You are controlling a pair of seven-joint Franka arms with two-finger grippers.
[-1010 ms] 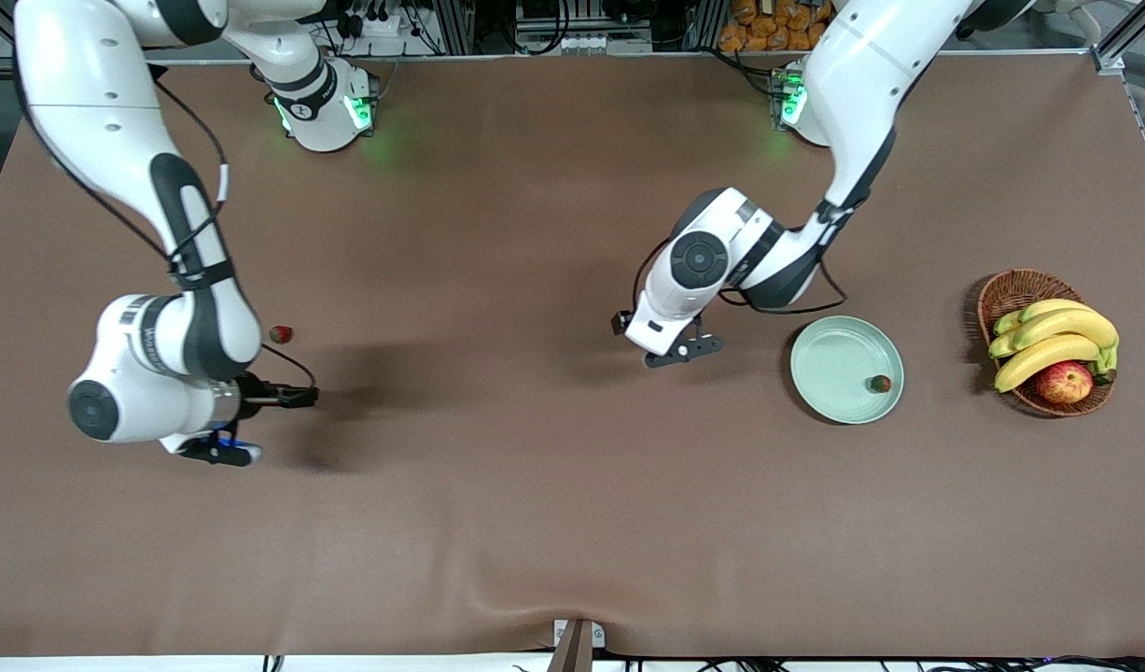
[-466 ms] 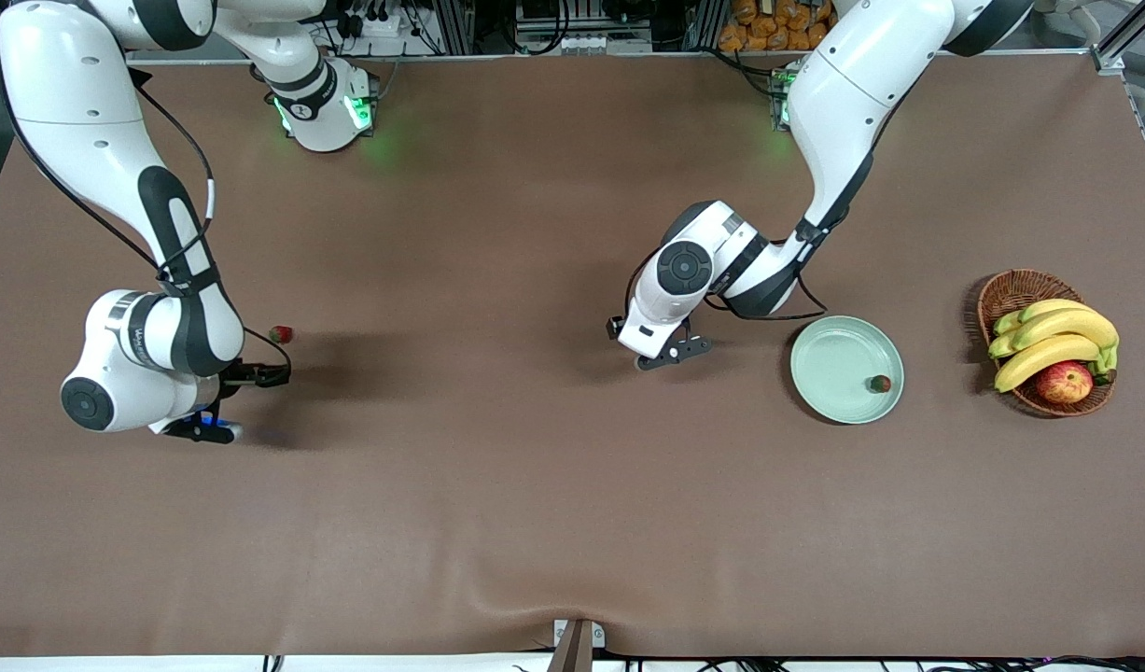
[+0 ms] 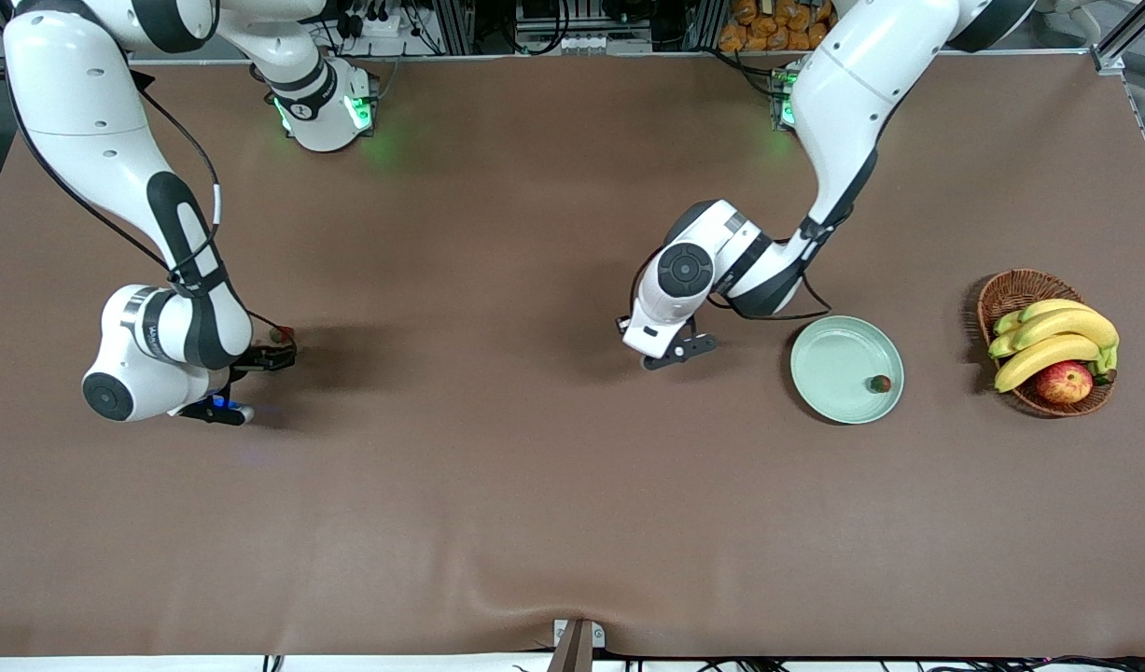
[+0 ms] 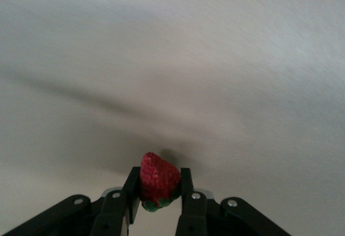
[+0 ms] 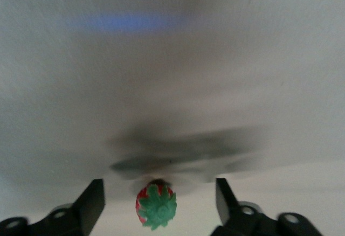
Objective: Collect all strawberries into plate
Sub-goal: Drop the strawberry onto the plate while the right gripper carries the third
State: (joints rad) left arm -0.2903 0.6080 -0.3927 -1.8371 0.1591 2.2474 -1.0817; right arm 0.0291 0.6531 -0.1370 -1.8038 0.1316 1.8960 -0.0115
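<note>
The left arm bends down from its base, wrist low over the counter's middle — its pincer (image 4: 159, 199) is clamped on a strawberry (image 4: 158, 179). The right arm curls down at its own end of the counter, its pincer (image 5: 156, 203) spread wide, fingers (image 5: 90, 202) either side of another strawberry (image 5: 156, 206).

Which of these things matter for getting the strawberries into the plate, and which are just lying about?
Job:
- plate
- one strawberry in it
- second strawberry, gripped by left gripper over the table beside the plate
- third strawberry, on the table at the right arm's end, between the open fingers of right gripper

Lying about:
- basket
- bananas
- apple
</note>
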